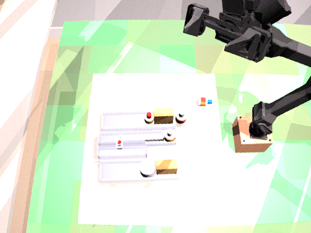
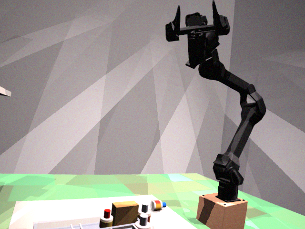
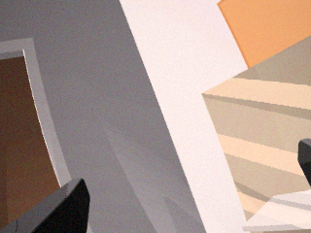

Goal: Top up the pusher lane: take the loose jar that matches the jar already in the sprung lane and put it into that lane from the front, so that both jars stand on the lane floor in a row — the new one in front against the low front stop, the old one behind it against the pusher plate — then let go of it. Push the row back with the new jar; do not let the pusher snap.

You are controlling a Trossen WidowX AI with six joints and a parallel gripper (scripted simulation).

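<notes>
My gripper (image 1: pixel 206 41) (image 2: pixel 196 3) (image 3: pixel 196 171) is open and empty, high above and behind the mat. A grey-capped jar (image 1: pixel 169 136) (image 2: pixel 143 223) stands at the right end of the middle lane (image 1: pixel 137 136). Another grey-capped jar (image 1: pixel 180 118) (image 2: pixel 144 209), with a dark red band, stands just right of the upper lane. A blue-capped jar (image 1: pixel 202 101) (image 2: pixel 157 205) with a red and orange label lies on its side at the mat's upper right. A small white piece with a red mark (image 1: pixel 119 143) is at the middle lane's left part. The pusher plate cannot be made out clearly.
The upper lane (image 1: pixel 125 129) holds a red-capped jar (image 1: pixel 149 118) (image 2: pixel 106 221) and a yellow-brown block (image 1: pixel 163 116) (image 2: pixel 125 213). The lower lane (image 1: pixel 119 181) holds a round white container (image 1: pixel 147 169) and another block (image 1: pixel 166 167). The wooden arm base (image 1: pixel 252 146) (image 2: pixel 221 213) is on the right.
</notes>
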